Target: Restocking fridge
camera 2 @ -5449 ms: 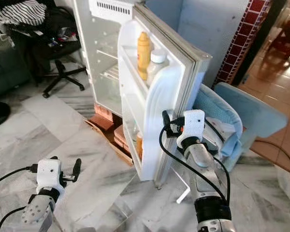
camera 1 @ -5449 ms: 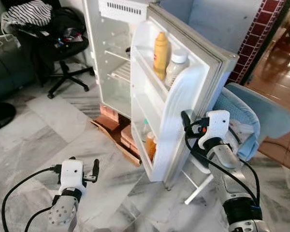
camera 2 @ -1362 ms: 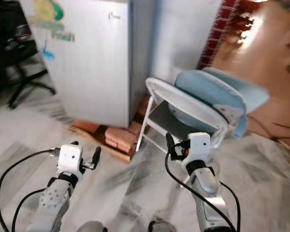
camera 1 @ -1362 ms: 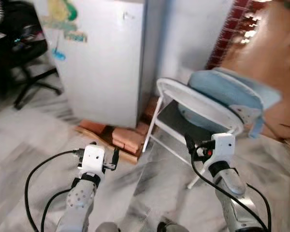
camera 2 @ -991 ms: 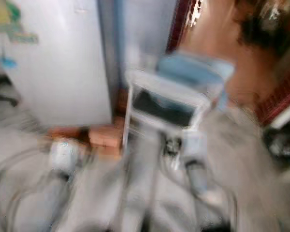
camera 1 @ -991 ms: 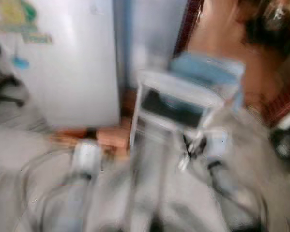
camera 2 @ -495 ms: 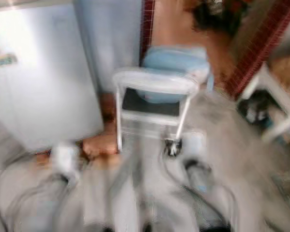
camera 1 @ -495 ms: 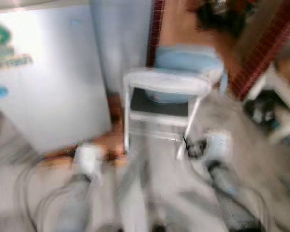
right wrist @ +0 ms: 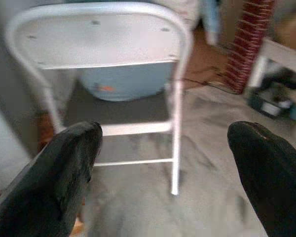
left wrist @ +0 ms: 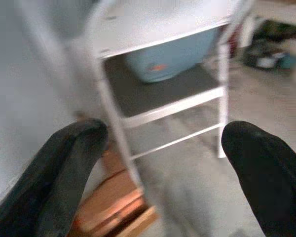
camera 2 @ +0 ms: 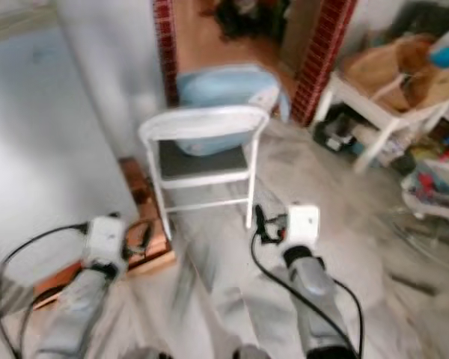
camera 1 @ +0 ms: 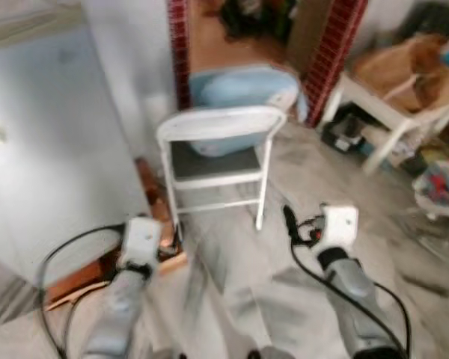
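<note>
The white fridge (camera 1: 45,149) stands shut at the left edge of the blurred head views, showing its plain door face. My left gripper (left wrist: 163,143) hangs low in front of the fridge's base, open and empty. My right gripper (right wrist: 163,143) is held low over the marble floor, with its black fingers (camera 1: 289,222) pointing at the folding chair; it too is open and empty. Both wrist views look between wide-apart fingers at the chair.
A white folding chair (camera 1: 218,142) stands straight ahead, with a light blue bag-like thing on its seat. Bricks and a board (camera 1: 153,217) lie under the fridge. Red tiled pillars (camera 1: 337,45) frame a doorway. A white table (camera 1: 389,112) and floor clutter (camera 1: 441,187) are at the right.
The view has swung right: the fridge, open 5.4 s ago, is shut and has slid to the left edge, and the chair is now central. Both grippers stay low and open.
</note>
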